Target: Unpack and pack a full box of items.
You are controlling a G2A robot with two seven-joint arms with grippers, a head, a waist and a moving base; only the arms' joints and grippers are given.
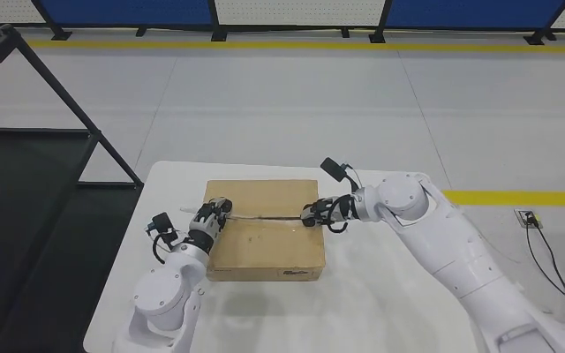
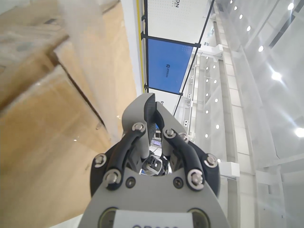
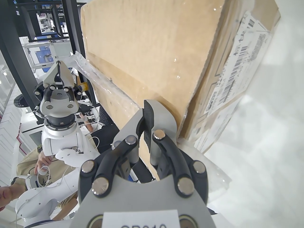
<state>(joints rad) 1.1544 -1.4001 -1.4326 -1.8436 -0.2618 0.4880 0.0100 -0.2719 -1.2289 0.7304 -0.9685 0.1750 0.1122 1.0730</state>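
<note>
Claws from above: my left claw and right claw sit at opposite ends of the centre seam of the brown cardboard box on the white table. The flaps are shut, so the contents are hidden. On the left wrist camera my pads are pinched together beside a clear tape strip. On the right wrist camera the fingers are likewise clenched at the seam, and I cannot tell whether either claw holds tape.

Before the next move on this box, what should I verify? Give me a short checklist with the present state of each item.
1. The box lies flat on the table: ok.
2. Box free to open: not ok, tape runs along the seam.
3. Tape end lifted off the box near the left tool: ok.
4. Left tool shut on the tape: cannot tell.
5. The right tool is shut at the seam's other end: ok.
</note>
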